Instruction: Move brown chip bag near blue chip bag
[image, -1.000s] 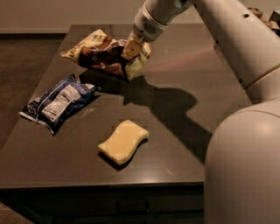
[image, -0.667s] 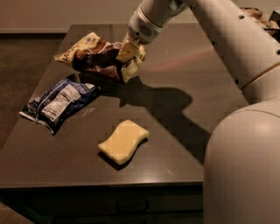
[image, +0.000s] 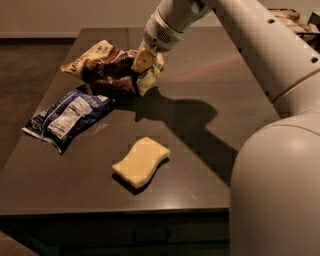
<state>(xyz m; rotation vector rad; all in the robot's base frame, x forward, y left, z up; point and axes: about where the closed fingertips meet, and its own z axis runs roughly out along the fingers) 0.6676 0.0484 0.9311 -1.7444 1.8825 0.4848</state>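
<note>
The brown chip bag (image: 107, 67), dark brown with cream-yellow ends, is tilted above the dark table at the back left. My gripper (image: 146, 69) is opening at its right end, its cream fingers (image: 143, 60) letting go of the foil. The blue chip bag (image: 67, 118), dark blue with white and grey panels, lies flat on the table just below and left of the brown bag. The brown bag's lower edge hangs close over the blue bag's upper right end.
A pale-yellow wavy sponge (image: 141, 161) lies on the table (image: 210, 90) nearer the front edge, right of the blue bag. My white arm (image: 260, 60) and body fill the right side. The table's left edge drops to a brown floor.
My gripper has carried the brown chip bag to the left and slightly toward the blue chip bag. The blue bag and the sponge have not moved.
</note>
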